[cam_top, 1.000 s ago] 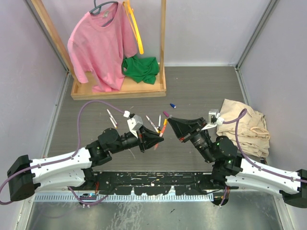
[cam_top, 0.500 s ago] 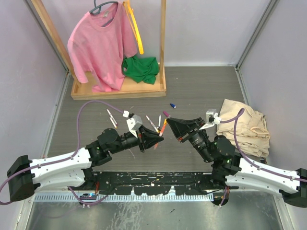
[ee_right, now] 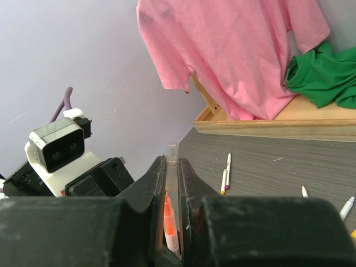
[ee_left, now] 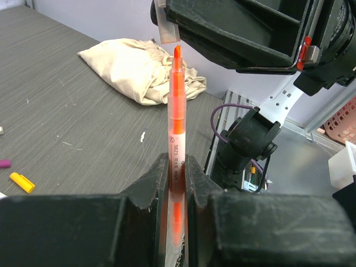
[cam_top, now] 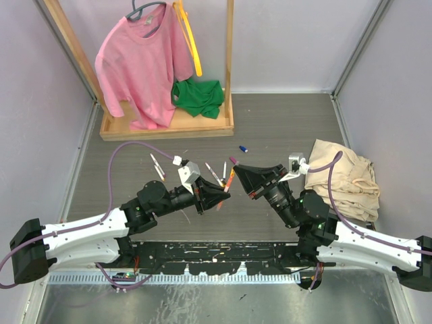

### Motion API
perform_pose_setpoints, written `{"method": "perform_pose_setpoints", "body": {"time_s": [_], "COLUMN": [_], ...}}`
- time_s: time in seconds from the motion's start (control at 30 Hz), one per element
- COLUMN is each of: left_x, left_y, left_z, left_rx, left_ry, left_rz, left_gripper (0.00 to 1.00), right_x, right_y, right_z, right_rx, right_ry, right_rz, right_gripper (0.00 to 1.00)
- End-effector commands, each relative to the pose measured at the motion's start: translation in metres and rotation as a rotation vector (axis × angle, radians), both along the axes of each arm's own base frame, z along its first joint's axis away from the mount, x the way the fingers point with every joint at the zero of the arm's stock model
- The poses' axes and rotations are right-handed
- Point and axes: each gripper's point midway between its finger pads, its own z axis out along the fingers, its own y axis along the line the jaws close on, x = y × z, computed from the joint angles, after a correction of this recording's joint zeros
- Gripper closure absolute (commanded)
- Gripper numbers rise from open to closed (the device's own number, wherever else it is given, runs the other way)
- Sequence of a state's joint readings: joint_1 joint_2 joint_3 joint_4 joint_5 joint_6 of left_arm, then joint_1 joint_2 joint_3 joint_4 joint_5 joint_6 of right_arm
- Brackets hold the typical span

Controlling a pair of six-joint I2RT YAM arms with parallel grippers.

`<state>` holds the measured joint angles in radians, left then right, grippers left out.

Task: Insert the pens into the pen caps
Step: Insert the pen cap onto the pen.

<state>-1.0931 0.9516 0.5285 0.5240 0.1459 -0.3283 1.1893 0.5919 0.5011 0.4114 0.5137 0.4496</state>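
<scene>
Sliding a bit closer, the right gripper (ee_right: 172,172), pinching a clear pen cap (ee_right: 172,149), holds it just beside the tip of the orange pen (ee_left: 176,105) squeezed in the left gripper (ee_left: 177,169), nearly ready to join

Bkgd: pale lilac walls (cam_top: 290,40) on 3 sides, grey wood-grain tabletop (cam_top: 283,128) in front of me.

Far left corner: wooden rack (cam_top: 229,54) w/ a low tray base (cam_top: 108,127); a pink T-shirt (cam_top: 138,61) hangs from it on a grey hanger (cam_top: 138,12), a yellow strap (cam_top: 192,44) dangles next to it, and a green cloth (cam_top: 198,96) is bunched on the base. Crumpled beige cloth (cam_top: 351,179) lies by the rt wall. Scuffed metal sheet (cam_top: 202,304) along the near edge. Light is soft & even.
</scene>
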Motion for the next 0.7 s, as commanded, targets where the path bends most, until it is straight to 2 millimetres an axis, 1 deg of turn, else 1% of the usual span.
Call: {"method": "perform_pose_setpoints", "body": {"time_s": [0.0,0.3,0.5,0.67], "left_x": [0.000,0.000,0.001,0.002], "left_y": [0.000,0.000,0.001,0.001], "left_z": [0.025,0.025,0.024,0.024], "left_rx": [-0.077,-0.078,-0.081,-0.080], "left_ry": [-0.043,-0.044,-0.043,-0.042], "left_rz": [0.000,0.003,0.011,0.014], "left_gripper": [1.00,1.00,1.00,1.00], "right_x": [-0.002,-0.004,-0.007,-0.009], "right_y": [-0.005,-0.003,0.000,0.004], "right_z": [0.036,0.037,0.030,0.018], "right_rx": [0.081,0.082,0.067,0.060], "right_ry": [-0.045,-0.050,-0.037,-0.016], "right_rz": [-0.004,0.013,0.035,0.055], "right_gripper": [1.00,1.00,1.00,1.00]}}
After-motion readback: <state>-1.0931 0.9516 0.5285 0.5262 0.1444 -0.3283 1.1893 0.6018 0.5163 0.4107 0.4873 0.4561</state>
